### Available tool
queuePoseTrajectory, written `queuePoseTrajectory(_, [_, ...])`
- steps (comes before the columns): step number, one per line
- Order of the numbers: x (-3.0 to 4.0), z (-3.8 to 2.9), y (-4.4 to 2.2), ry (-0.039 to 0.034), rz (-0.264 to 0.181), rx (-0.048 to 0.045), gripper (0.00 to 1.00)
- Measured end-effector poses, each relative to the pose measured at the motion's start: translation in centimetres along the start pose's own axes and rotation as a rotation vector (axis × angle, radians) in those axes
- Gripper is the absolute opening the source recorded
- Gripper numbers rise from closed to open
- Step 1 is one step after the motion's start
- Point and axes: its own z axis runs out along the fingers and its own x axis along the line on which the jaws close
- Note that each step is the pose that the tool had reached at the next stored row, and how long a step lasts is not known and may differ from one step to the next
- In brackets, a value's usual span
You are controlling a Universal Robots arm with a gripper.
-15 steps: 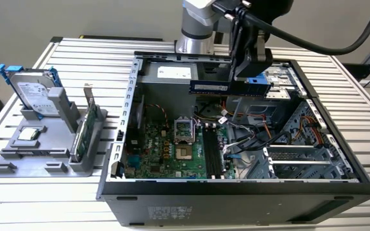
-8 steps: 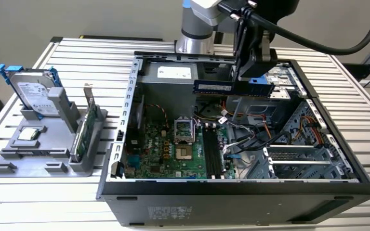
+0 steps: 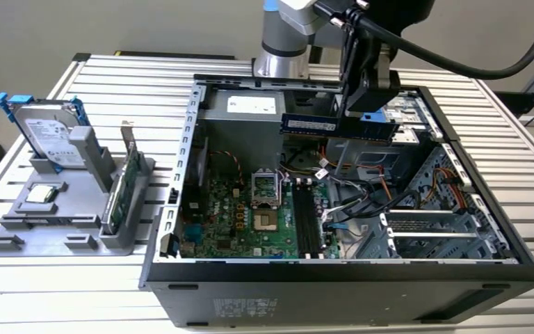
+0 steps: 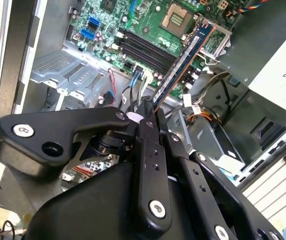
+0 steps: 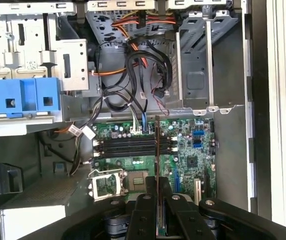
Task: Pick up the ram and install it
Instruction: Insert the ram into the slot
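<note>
Exterior view looks down; wrist views share motherboard (image 5: pixel 187 150).

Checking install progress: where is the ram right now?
In the exterior view the ram sits clamped in the gripper, raised over the open computer case, above the motherboard and clear of its memory slots.

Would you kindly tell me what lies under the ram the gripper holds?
The ram, held in the gripper, hangs over the motherboard in the open case: its dark memory slots and processor socket show. The strip of board directly behind the stick is covered.
</note>
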Motion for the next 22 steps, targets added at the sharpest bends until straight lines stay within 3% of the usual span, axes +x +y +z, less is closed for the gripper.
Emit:
queuePoseTrajectory(8, [0.14,0.17,-0.02,-0.0002,0.000,0.0001,0.00])
queuePoseTrajectory(18, [2.91,1.18,-0.28,0.0001,0.001,0.0001,0.00])
queuePoseTrajectory(22, [3.42,1.88,-0.25,0.0000,0.001,0.0001,0.00])
